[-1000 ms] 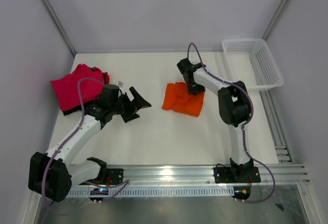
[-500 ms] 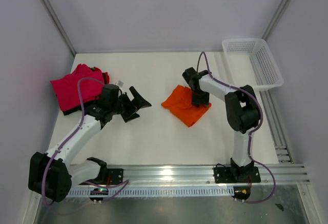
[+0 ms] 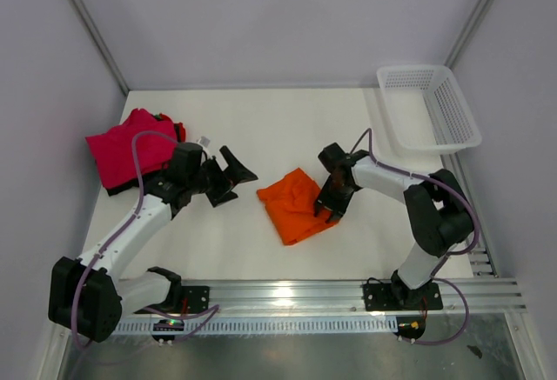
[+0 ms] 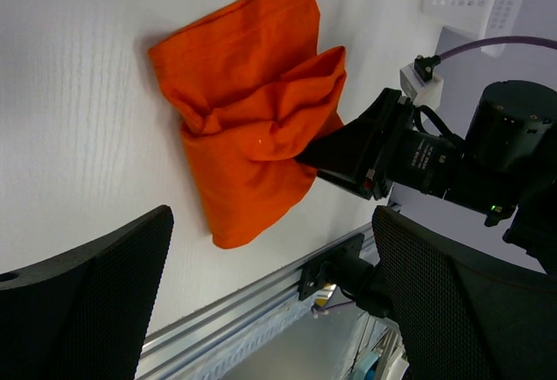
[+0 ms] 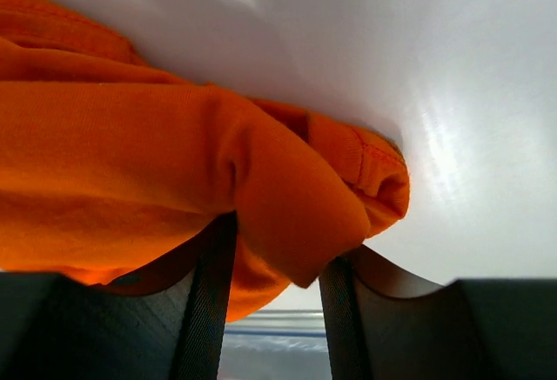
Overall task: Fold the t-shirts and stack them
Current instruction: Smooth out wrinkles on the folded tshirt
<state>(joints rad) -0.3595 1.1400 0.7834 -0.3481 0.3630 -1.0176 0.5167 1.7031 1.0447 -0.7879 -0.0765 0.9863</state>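
Soft pink shirt (image 3: 126, 150) is seen folded in a flat, rough rectangle, well left of the orange shirt (image 3: 291, 208). A strip of black shirt (image 3: 111, 191) is shown under its near edge, rest hidden. Left claw (image 3: 242, 185) is held just left of the orange shirt, apart from it, nothing gripped. Its wide black textured fingers (image 4: 83, 297) are spread fully. Orange shirt is laid on the matte white table (image 3: 261, 119), folded to a rough, wrinkled rectangle, with a puffed fold raised along its right side. Cloth is plain knit, and a stitched hem is shown in the right wrist view. Right claw (image 3: 331, 209) is set at the orange shirt's right edge. A thick fold of that cloth is pinched between its dark fingers (image 5: 207, 302), held partway closed by the bulk. White plastic mesh basket (image 3: 452, 110), rectangular, is set well right of and behind the orange shirt.
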